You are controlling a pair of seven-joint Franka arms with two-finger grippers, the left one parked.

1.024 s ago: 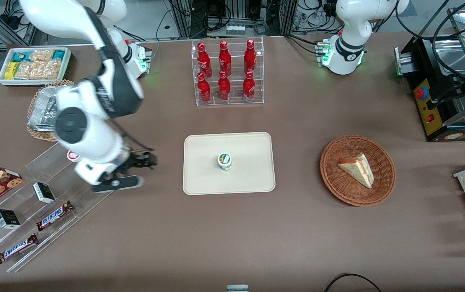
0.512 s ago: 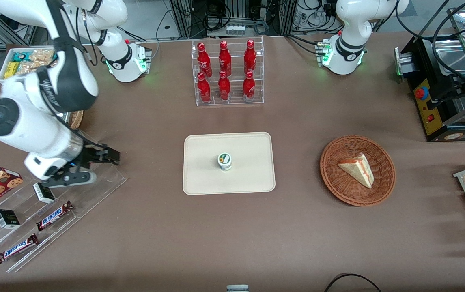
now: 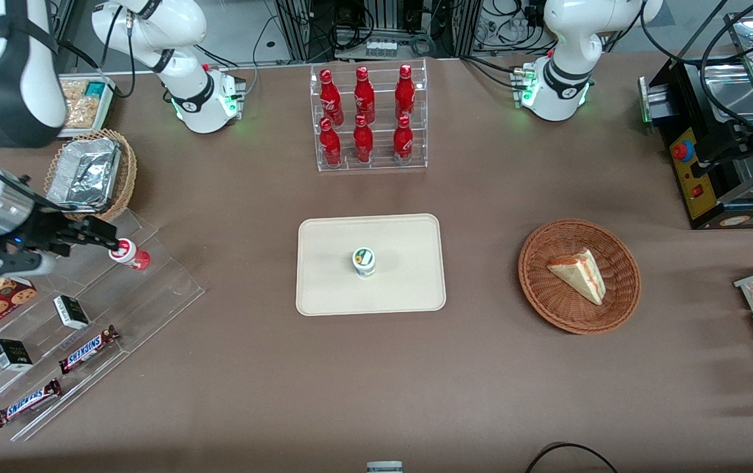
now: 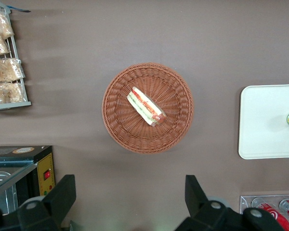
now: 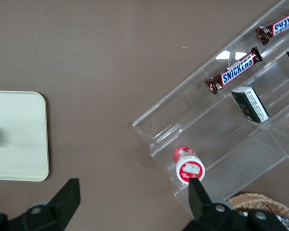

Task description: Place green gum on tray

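Brown tabletop (image 3: 376, 368) holding everything. Green gum (image 3: 364, 261) standing upright mid tray (image 3: 409, 289) — placement looking done. Gripper (image 5: 135, 204) hanging wide open, gripping nothing, over acrylic rack (image 3: 153, 289) near red-lidded bottle (image 3: 128, 253), well apart from tray. Remaining: probably nothing.

Green gum (image 3: 364, 261) upright on tray (image 3: 409, 289); pincer (image 3: 91, 233) well apart.

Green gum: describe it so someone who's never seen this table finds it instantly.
Find the cream tray in the middle of the table, nearer the front camera than the rack of red bottles. The green gum stands upright on it, alone, near its centre. Its green-and-white lid sets it apart from the red-lidded bottle on the acrylic display, beside which the open gripper hovers, empty.
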